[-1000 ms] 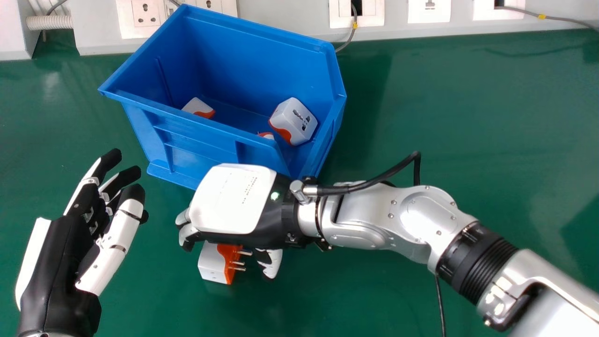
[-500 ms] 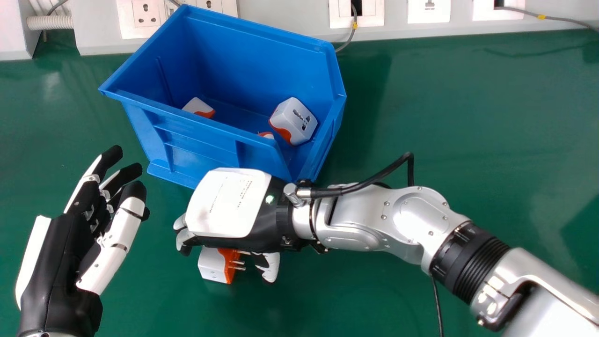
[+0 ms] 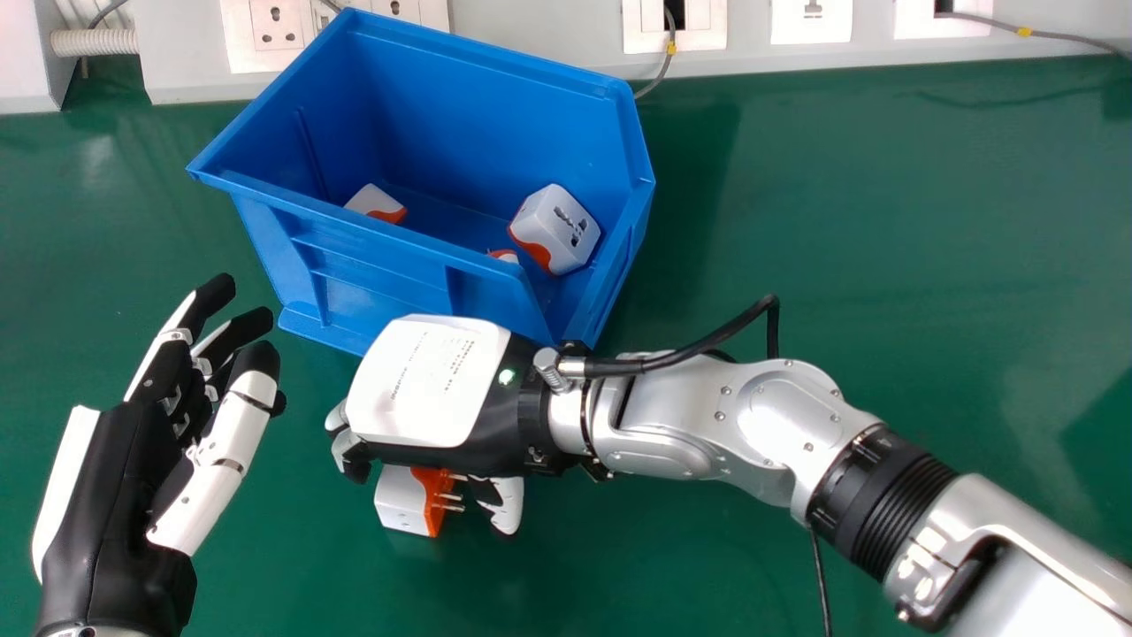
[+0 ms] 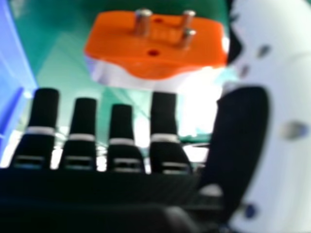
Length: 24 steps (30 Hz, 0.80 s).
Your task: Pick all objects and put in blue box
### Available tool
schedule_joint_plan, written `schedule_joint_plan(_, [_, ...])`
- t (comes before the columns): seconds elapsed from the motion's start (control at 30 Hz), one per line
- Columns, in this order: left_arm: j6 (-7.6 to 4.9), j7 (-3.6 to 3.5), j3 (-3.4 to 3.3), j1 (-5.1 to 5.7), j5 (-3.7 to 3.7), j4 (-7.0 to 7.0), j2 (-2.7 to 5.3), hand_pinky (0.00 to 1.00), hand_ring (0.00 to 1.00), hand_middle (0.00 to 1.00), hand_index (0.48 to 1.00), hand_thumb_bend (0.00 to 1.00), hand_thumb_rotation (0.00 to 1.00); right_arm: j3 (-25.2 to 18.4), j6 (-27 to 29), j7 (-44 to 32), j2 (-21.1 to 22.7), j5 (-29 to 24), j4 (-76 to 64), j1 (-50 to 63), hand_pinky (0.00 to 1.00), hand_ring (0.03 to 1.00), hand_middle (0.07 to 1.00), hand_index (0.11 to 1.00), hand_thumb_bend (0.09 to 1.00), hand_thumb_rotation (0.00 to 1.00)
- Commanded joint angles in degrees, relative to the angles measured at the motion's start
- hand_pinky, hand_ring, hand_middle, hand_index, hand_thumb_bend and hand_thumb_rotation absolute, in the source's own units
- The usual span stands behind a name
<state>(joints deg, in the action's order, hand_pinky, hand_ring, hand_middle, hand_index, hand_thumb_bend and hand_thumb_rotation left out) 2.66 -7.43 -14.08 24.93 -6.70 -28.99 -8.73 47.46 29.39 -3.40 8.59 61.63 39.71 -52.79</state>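
Right hand [image 3: 429, 380] edged left | fingers [image 4: 82, 116] open | adapters [image 3: 402, 502]: one beneath, three in box [image 3: 380, 283] (two half-hidden)

A smooth plastic with a soft sheen is seen on the blue box [image 3: 389, 296]. Smooth white and orange plastic is shown by the plug adapter [image 3: 400, 501] near it on the table [image 3: 849, 230], and shiny metal by its pins [image 4: 143, 23]. The table is covered in a smooth green surface, faintly glossy in patches. At the right, a polished, silvery metal look is given by the forearm [image 3: 791, 411]. The right hand [image 3: 424, 385] is backed by a glossy white plastic-looking shell. On the left hand [image 3: 110, 504], matt black is paired with smooth white. At the far left, a ribbed plastic-like finish is shown by the hose [image 3: 95, 42].
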Motion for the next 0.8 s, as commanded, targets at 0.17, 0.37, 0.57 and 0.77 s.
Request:
schedule_joint_plan(0.17, [-0.05,0.21,0.08,0.19,0.45,-1.78,-0.18,0.77,0.86,0.87,0.915,0.31,0.58,0.13,0.44,4.98,-0.87,-0.60,1.61,-0.02,0.66,0.792,0.819,0.627,0.689,0.02])
schedule_joint_plan(0.37, [0.11,0.14,0.02,0.24,0.38,-1.98,-0.21,0.77,0.86,0.87,0.915,0.31,0.58,1.31,0.90,11.01,-0.73,0.52,3.22,0.07,0.61,0.735,0.756,0.575,0.626,0.06])
schedule_joint_plan(0.57, [0.46,0.11,0.05,0.59,0.23,-2.78,-0.15,0.77,0.86,0.87,0.915,0.31,0.58,3.75,1.38,22.81,-1.18,3.60,8.44,-1.03,0.50,0.592,0.654,0.535,0.589,0.04])
schedule_joint_plan(0.77, [0.53,0.05,0.11,1.12,0.14,-3.46,-0.09,0.77,0.86,0.87,0.915,0.31,0.58,5.93,0.69,30.49,-1.37,6.29,12.22,-2.19,0.29,0.355,0.553,0.505,0.560,0.02])
